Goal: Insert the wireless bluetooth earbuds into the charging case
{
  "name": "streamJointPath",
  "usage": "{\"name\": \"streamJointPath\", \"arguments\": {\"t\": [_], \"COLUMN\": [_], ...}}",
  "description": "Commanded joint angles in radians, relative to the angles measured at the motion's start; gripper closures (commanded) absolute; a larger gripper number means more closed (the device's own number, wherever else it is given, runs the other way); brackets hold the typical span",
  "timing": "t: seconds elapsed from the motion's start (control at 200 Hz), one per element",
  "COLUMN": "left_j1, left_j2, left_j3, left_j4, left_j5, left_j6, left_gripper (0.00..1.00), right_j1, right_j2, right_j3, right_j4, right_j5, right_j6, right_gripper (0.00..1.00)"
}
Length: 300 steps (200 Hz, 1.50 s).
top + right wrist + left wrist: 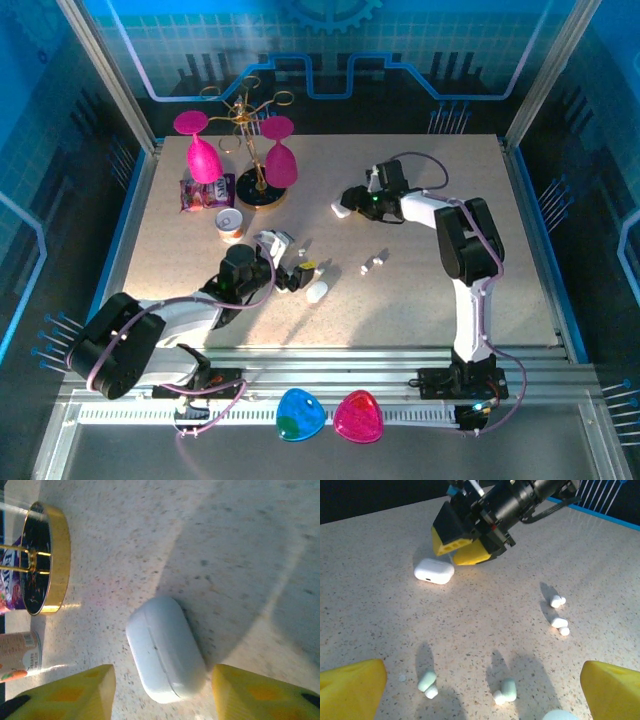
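**Both grippers spread wide and holding nothing: the right one straddles the white case, the left one sits well above loose earbuds.**

Right gripper (pixel 161 680) first. Its yellow fingers (pixel 70 695) are far apart, and the closed white case (pixel 165 650) lies flat on the surface (pixel 240 540) between them, not pinched. The right arm (pixel 465 250) rises from its base, folds at the elbow and reaches left across the surface. Over to the left gripper (pixel 484 675), which is spread even wider and empty, its arm stretched toward the middle. The earbuds (pixel 505 692) lie loose on the surface. Two pale ones are just ahead of the left gripper's fingers and two white ones farther right, all away from the case. Beside the case stand a gold-rimmed stand base (pixel 47 560) and a small can (pixel 20 652).
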Motion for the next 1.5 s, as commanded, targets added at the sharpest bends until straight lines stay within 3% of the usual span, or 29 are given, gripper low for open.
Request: {"name": "streamJointPath", "arguments": {"t": [0.0, 0.23, 0.39, 0.595, 0.74, 1.126, 1.296, 1.496], "left_j1": [-0.038, -0.151, -0.228, -0.252, -0.268, -0.287, -0.289, -0.289], "left_j2": [-0.043, -0.115, -0.146, -0.097, -0.005, 0.161, 0.198, 0.210], "left_j3": [0.041, 0.026, 0.016, 0.007, 0.039, 0.075, 0.083, 0.089], "left_j4": [-0.098, -0.257, -0.352, -0.381, -0.386, -0.322, -0.310, -0.296], "left_j5": [-0.014, -0.077, -0.136, -0.155, -0.156, -0.188, -0.193, -0.188], "left_j6": [0.065, 0.053, 0.027, -0.009, -0.025, -0.026, -0.020, -0.017], "left_gripper": [0.01, 0.01, 0.01, 0.04, 0.07, 0.32, 0.34, 0.50], "right_j1": [-0.027, -0.017, -0.013, -0.011, -0.011, -0.012, -0.014, -0.023], "right_j2": [-0.144, -0.416, -0.578, -0.730, -0.777, -0.806, -0.821, -0.838], "right_j3": [-0.072, -0.340, -0.488, -0.613, -0.636, -0.671, -0.680, -0.691], "right_j4": [-0.006, 0.126, 0.144, 0.135, 0.098, 0.094, 0.087, 0.081], "right_j5": [0.032, 0.008, 0.035, 0.075, 0.099, 0.121, 0.126, 0.129], "right_j6": [-0.073, -0.210, -0.253, -0.289, -0.314, -0.313, -0.316, -0.312], "right_gripper": [0.38, 0.21, 0.19, 0.18, 0.18, 0.19, 0.19, 0.19]}}
